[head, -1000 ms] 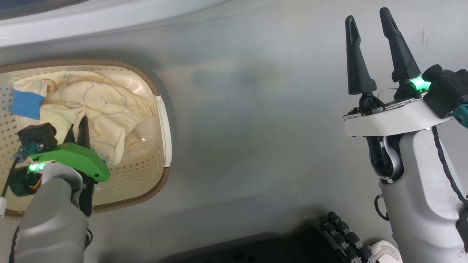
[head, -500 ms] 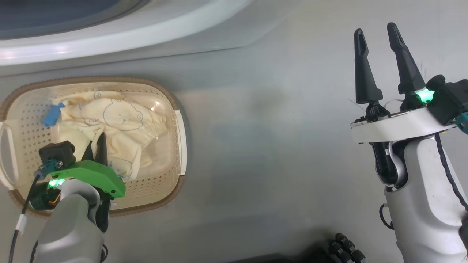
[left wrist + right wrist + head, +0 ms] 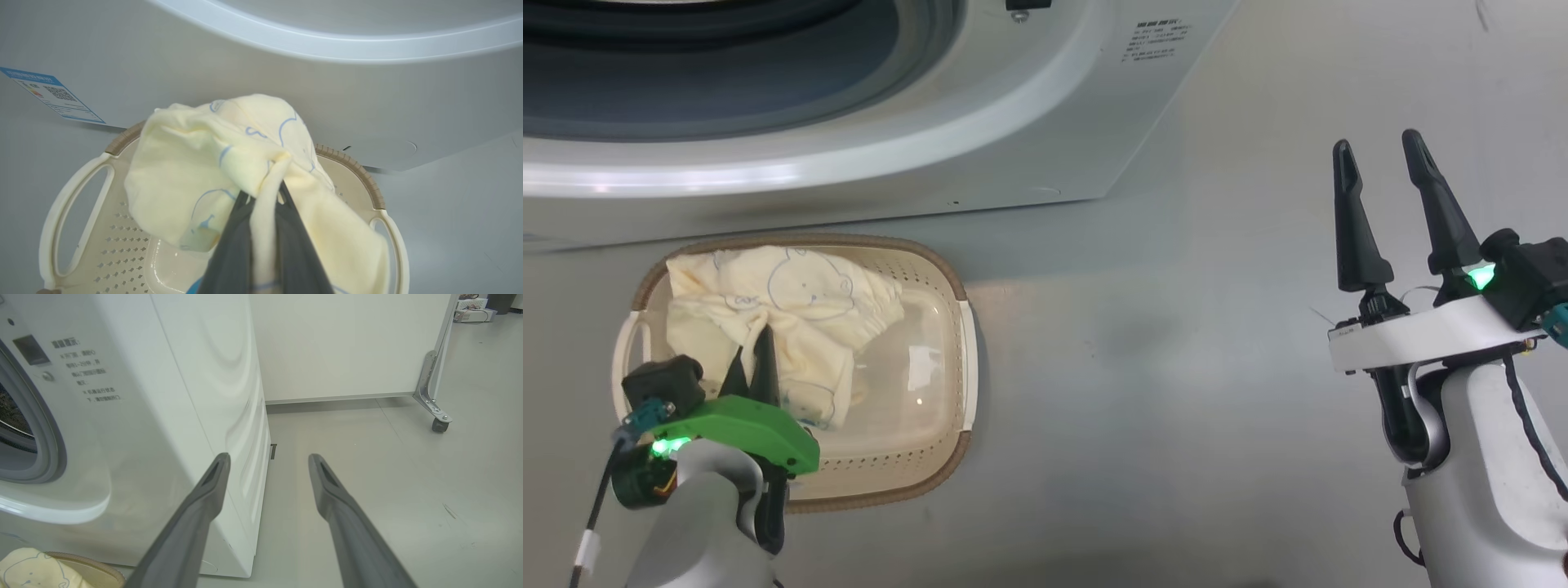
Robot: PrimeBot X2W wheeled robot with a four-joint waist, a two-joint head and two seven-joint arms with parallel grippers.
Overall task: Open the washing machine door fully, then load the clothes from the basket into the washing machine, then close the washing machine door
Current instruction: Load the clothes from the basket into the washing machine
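The cream basket (image 3: 964,359) stands on the floor just in front of the white washing machine (image 3: 1045,122), whose grey-ringed porthole (image 3: 727,73) gapes open. The washing machine door is out of view. My left gripper (image 3: 756,347) is shut on a fold of the cream-yellow clothes (image 3: 792,294) over the basket. In the left wrist view the clothes (image 3: 196,163) hang bunched from the gripper (image 3: 264,191) above the basket (image 3: 351,163). My right gripper (image 3: 1379,145) stands open and empty off to the right, beside the washing machine (image 3: 163,416) corner in its own view (image 3: 268,457).
Grey floor (image 3: 1160,392) stretches between the basket and the right arm. A blue sticker (image 3: 53,96) sits low on the machine's front. A white partition on a caster (image 3: 439,424) stands to the machine's right.
The head camera has tilted up, bringing the washer's porthole into view. The left gripper, still shut, has drawn the garment up and together; its blue cuff has gone out of the head view.
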